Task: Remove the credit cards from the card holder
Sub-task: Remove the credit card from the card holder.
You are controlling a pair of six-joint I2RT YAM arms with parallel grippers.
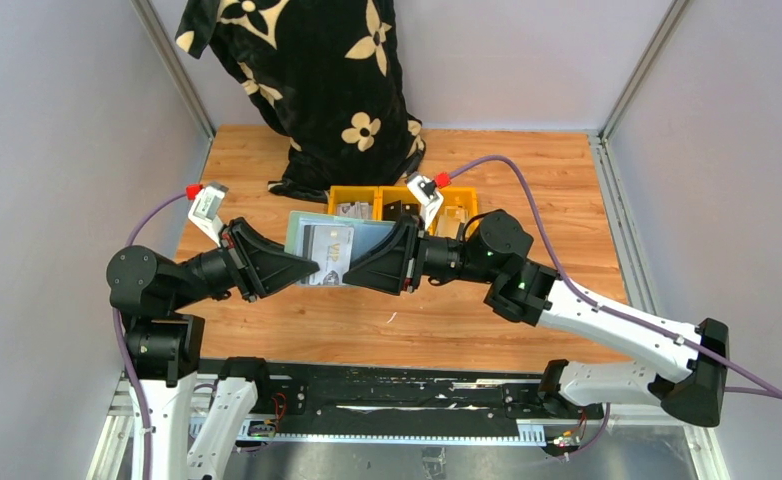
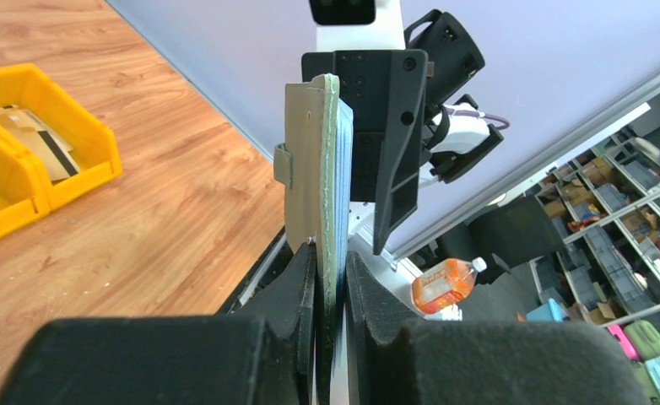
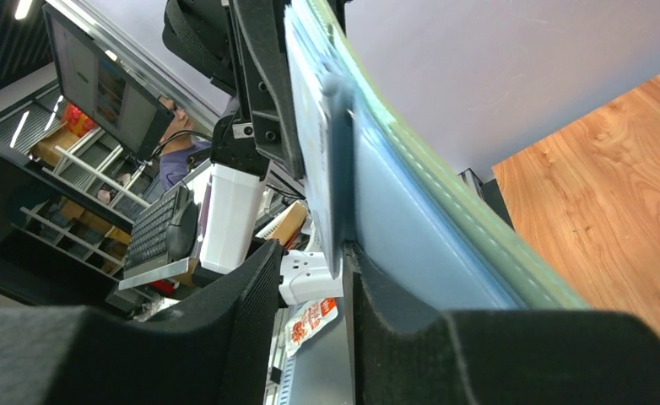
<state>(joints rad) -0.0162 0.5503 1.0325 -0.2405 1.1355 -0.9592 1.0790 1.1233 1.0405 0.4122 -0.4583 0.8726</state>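
- The small folding card holder (image 2: pixel 310 169) is sage-green outside, with a pale blue-grey lining.
- The thin plastic credit card (image 1: pixel 327 245) lying in it is silvery grey with pale lettering.
- The moulded plastic left gripper (image 2: pixel 331 253) and right gripper (image 3: pixel 316 251) are matte black.
- The small rectangular plastic bins (image 1: pixel 352 190) are bright yellow.
- The flat wooden table top (image 1: pixel 527 190) shows orange-brown grain.
- The draped plush cloth (image 1: pixel 317 80) is black, patterned with large cream flowers.
- The thin arm cables (image 1: pixel 557 250) are purple, with red end caps (image 1: pixel 194 190).

Edge-on card holder (image 3: pixel 419 228), credit card (image 3: pixel 310 152) inside the parted gripper (image 3: pixel 316 257)
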